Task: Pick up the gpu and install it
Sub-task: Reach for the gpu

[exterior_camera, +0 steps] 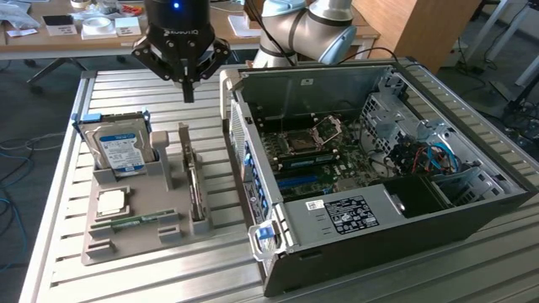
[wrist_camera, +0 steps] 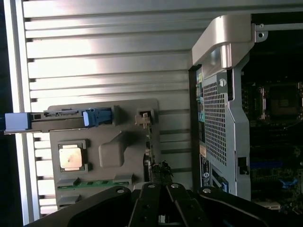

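The gpu (exterior_camera: pixel 196 183) stands on edge in a slot of the grey holder tray (exterior_camera: pixel 126 249), a thin dark card with a pale bracket at its far end. In the wrist view the gpu (wrist_camera: pixel 148 142) appears edge-on as a narrow strip. My black gripper (exterior_camera: pixel 188 95) hangs above the slatted table, over the card, fingers shut and pointing down with nothing between them. Seen from the wrist, the gripper (wrist_camera: pixel 161 176) has its tips together over the card's end. The open computer case (exterior_camera: pixel 471 208) lies beside the tray, motherboard (exterior_camera: pixel 320 158) exposed.
The tray also carries an upright blue-labelled hard drive (exterior_camera: pixel 122 148), a CPU chip (exterior_camera: pixel 112 202) and a green RAM stick (exterior_camera: pixel 135 221). The case's rear panel (wrist_camera: pixel 222 127) rises close beside the gpu. Desks with clutter stand behind the table.
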